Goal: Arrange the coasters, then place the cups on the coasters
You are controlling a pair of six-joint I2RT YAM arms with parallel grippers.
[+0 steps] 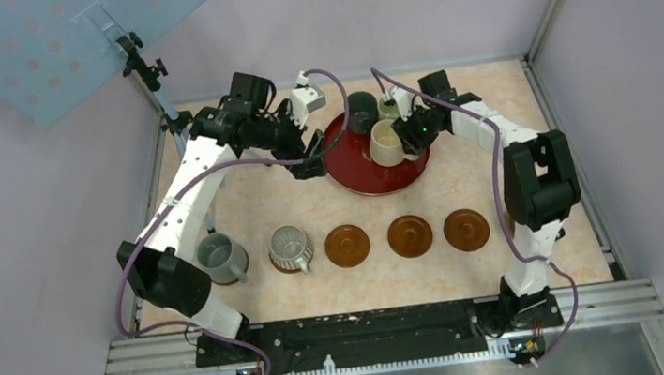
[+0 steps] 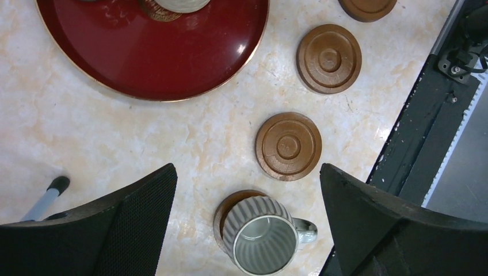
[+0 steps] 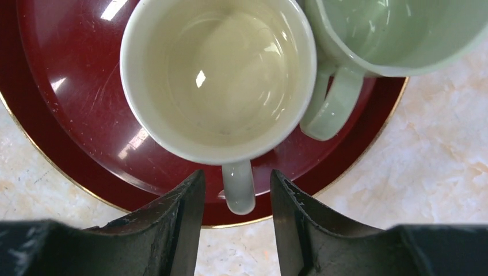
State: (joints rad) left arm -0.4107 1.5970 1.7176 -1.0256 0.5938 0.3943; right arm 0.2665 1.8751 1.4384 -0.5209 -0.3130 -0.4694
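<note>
The dark-red tray (image 1: 379,178) holds a cream-yellow cup (image 3: 218,75), a pale green cup (image 3: 397,29) and a dark cup (image 1: 362,110). My right gripper (image 3: 237,172) straddles the cream cup's handle (image 3: 239,187); it is still open, with a narrow gap on each side. My left gripper (image 2: 247,168) hangs wide open and empty above the table, left of the tray. In the near row, a grey cup (image 1: 221,257) stands at the left. Beside it, a ribbed grey cup (image 2: 265,241) sits on a coaster (image 2: 227,210). Four bare coasters (image 1: 347,244), (image 1: 409,234), (image 1: 466,229) follow to the right.
A blue perforated panel (image 1: 57,40) on a stand rises at the back left; the stand's foot (image 2: 49,198) rests on the table near my left fingers. A black base rail (image 1: 372,324) runs along the near edge. Walls enclose the table.
</note>
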